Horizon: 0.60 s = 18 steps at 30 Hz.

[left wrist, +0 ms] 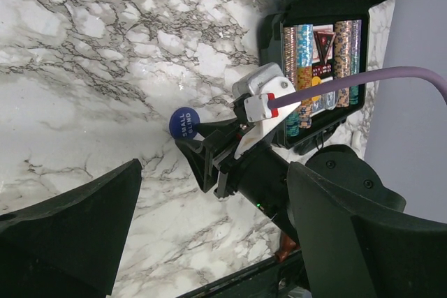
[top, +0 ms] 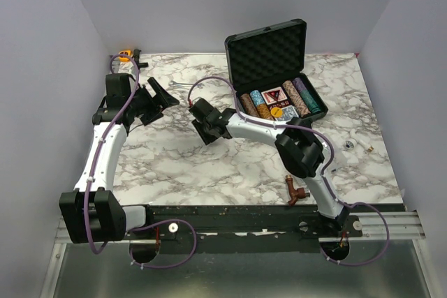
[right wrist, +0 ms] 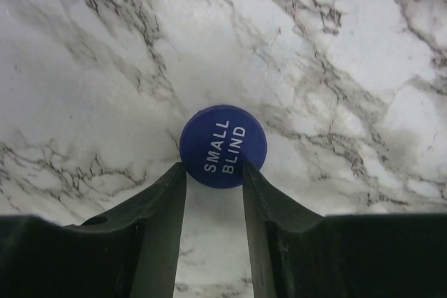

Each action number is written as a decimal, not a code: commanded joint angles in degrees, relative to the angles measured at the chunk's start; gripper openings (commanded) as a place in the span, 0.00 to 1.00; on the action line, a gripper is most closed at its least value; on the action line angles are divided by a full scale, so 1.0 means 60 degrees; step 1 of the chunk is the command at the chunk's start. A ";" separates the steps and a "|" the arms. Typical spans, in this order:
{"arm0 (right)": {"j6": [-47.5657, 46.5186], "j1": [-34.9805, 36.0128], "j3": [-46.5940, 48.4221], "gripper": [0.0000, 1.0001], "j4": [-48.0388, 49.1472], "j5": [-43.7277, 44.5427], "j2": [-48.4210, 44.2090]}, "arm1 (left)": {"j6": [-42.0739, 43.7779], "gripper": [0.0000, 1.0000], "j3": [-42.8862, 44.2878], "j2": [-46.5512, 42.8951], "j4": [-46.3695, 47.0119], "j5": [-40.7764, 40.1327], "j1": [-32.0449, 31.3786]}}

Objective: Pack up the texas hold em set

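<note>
A blue disc [right wrist: 222, 146] marked SMALL BLIND is at the fingertips of the right gripper [right wrist: 214, 176], not yet held, and the fingers [right wrist: 164, 214] are part open. The disc is seen over the marble table [right wrist: 349, 47], well apart from the case [top: 269, 54], which stands open at the far right with chips [top: 283, 99] already laid in its tray. Whether the disc is lifted or is resting on the table cannot be told. The left gripper [top: 159, 99] is held with its jaws wide apart and nothing between them, at the left side of the table. There is no grip yet: if too little of the rim is caught, the disc could be squeezed out or turned during the carry to the case. It could also be dropped onto the chips and not into a free place, if it is released too high
</note>
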 commanded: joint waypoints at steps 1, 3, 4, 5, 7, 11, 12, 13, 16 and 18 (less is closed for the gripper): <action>0.0390 0.0046 -0.0208 0.40 -0.1631 -0.0517 -0.0797 | -0.0049 0.84 -0.0097 0.0080 0.0165 0.0274 0.0074; 0.0423 0.0044 -0.0357 0.42 -0.1883 -0.0680 -0.1011 | -0.0051 0.84 -0.0089 0.0087 0.0178 0.0335 0.0075; 0.0468 0.0032 -0.0260 0.46 -0.2101 -0.0711 -0.1025 | -0.0062 0.84 -0.0096 0.0094 0.0191 0.0348 0.0089; 0.0499 0.0019 -0.0013 0.52 -0.2388 -0.0787 -0.0969 | -0.0073 0.84 -0.0107 0.0094 0.0205 0.0363 0.0089; 0.0585 -0.0069 0.0894 0.67 -0.3175 -0.1072 -0.0522 | -0.0080 0.84 -0.0124 0.0094 0.0220 0.0390 0.0114; 0.0692 -0.0316 0.2753 0.80 -0.4276 -0.1461 0.0708 | -0.0081 0.84 -0.0111 0.0007 0.0221 0.0386 0.0162; 0.0724 -0.0380 0.3240 0.81 -0.4509 -0.1479 0.0989 | -0.0069 0.84 -0.0098 -0.0015 0.0211 0.0357 0.0174; 0.0774 -0.0439 0.3619 0.82 -0.4698 -0.1584 0.1299 | -0.0059 0.84 -0.0097 -0.0030 0.0198 0.0358 0.0176; 0.0813 -0.0649 0.4838 0.82 -0.5319 -0.1921 0.2117 | -0.0051 0.84 -0.0096 -0.0052 0.0192 0.0390 0.0177; 0.0797 -0.0664 0.5536 0.82 -0.5692 -0.1918 0.2609 | -0.0051 0.84 -0.0071 -0.0052 0.0177 0.0420 0.0178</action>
